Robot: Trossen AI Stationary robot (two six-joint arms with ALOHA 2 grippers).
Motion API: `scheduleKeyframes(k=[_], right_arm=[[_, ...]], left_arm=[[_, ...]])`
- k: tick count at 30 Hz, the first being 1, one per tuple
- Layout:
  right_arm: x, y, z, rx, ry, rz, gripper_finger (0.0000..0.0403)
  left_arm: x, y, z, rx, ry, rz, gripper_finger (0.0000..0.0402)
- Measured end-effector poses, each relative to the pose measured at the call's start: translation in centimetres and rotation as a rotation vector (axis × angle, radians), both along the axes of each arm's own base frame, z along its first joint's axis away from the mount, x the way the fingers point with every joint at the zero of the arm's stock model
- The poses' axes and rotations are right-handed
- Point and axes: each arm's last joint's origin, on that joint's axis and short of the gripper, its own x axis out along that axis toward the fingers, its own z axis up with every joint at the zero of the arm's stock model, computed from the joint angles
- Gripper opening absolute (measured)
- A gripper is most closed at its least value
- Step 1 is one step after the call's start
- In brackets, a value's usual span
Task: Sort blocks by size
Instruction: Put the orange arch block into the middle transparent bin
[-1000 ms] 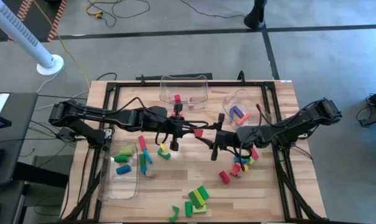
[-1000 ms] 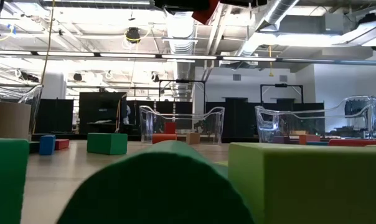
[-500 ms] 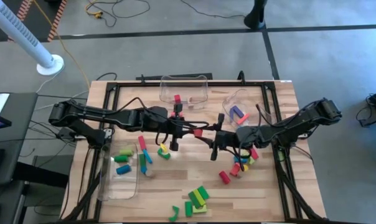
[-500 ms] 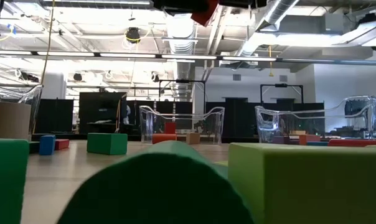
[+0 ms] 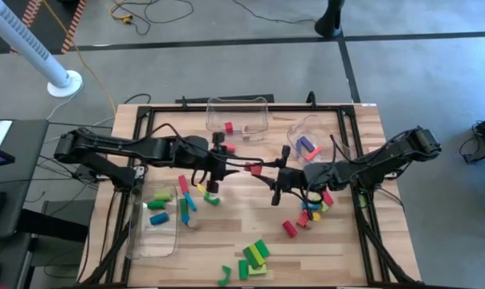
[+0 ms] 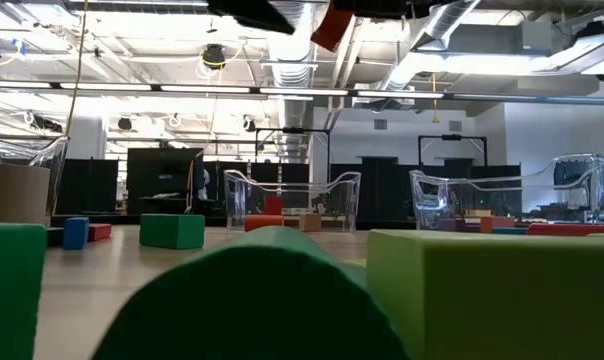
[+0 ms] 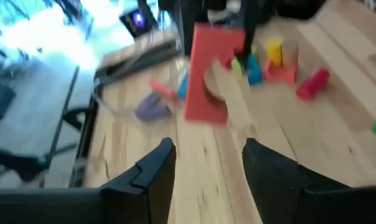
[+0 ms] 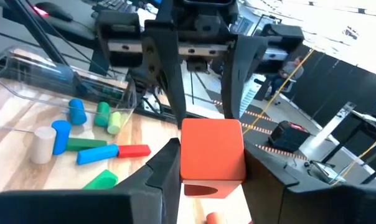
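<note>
Two grippers meet over the middle of the table, seemingly a hand-over so the far-right bin [image 5: 313, 132] comes within reach.

High view: shows the left gripper [image 5: 223, 160] just left of the red block [image 5: 256, 169] and the right gripper [image 5: 268, 172] at the block's right. Places loose blocks [image 5: 311, 213] near right, green ones [image 5: 254, 255] near centre, more in the left bin [image 5: 138, 233]. Cannot settle who grips.

Low view: catches the red block high above the tabletop, which the overhead hides. Mostly blocked by near green blocks [image 6: 282, 300].

Left wrist view: shows its own fingers [image 7: 152, 168] spread and empty, the red block apart beyond them, so released.

Right wrist view: gives the proof, fingers [image 8: 166, 168] clamped on both sides of the red block, an arch cut in its lower face. Looks carried by the right arm alone, probably bound for a bin.
</note>
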Motion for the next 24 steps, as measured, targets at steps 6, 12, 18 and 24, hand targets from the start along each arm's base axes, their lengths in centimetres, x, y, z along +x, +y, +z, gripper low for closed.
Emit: scheduleKeyframes(k=[6, 12, 18, 24], right_arm=[[0.3, -1.6, -0.3, 0.007, 0.026, -0.055, 0.0159], [0.6, -4.0, -0.3, 0.02, 0.026, -0.103, 0.0159], [0.8, -7.6, -0.5, 0.08, 0.034, -0.114, 0.016], [0.4, -12.3, -0.6, 0.163, 0.016, -0.11, 0.016]], left_arm=[[-1.8, 0.1, -0.8, -0.052, 0.16, 0.047, 0.018], [-2.5, 0.0, -2.7, -0.093, 0.28, 0.078, 0.018], [-2.9, -0.2, -5.5, -0.077, 0.306, 0.056, 0.018], [-3.4, -0.1, -8.0, -0.03, 0.247, 0.004, 0.018]])
